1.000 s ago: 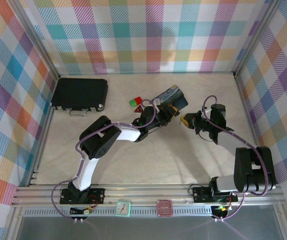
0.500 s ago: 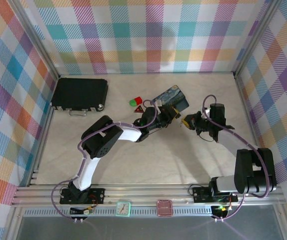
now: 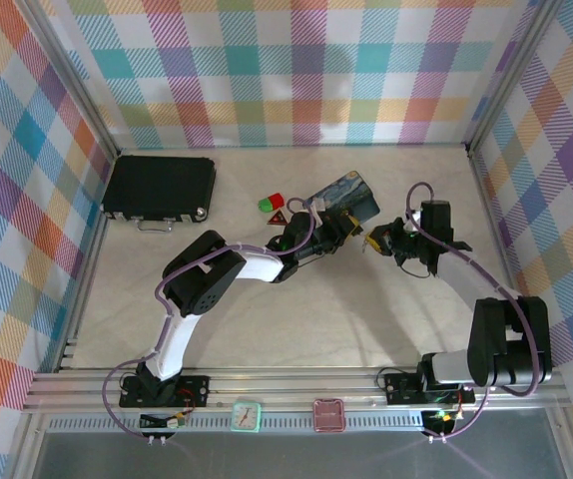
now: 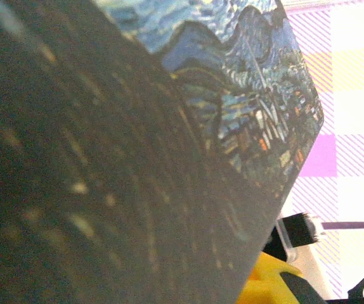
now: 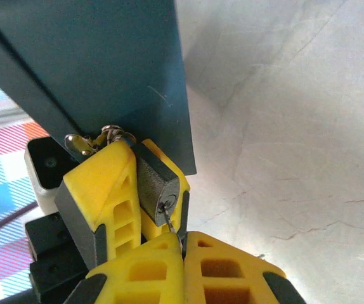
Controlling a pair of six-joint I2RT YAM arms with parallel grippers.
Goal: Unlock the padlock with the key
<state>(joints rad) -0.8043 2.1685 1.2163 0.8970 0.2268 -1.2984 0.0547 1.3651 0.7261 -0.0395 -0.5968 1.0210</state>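
Right wrist view: my right gripper (image 5: 182, 246) clamped on key (image 5: 168, 219), tip at padlock (image 5: 158, 183) keyhole; my left gripper (image 5: 143, 190) pinching padlock beside blue tin (image 5: 106, 63). Left wrist view: tin's swirly painted lid.

one padlock (image 5: 158, 188), one key (image 5: 171, 224), one blue tin (image 3: 351, 192), one black case (image 3: 160, 186), two small blocks (image 3: 265, 206) (image 3: 277, 199)
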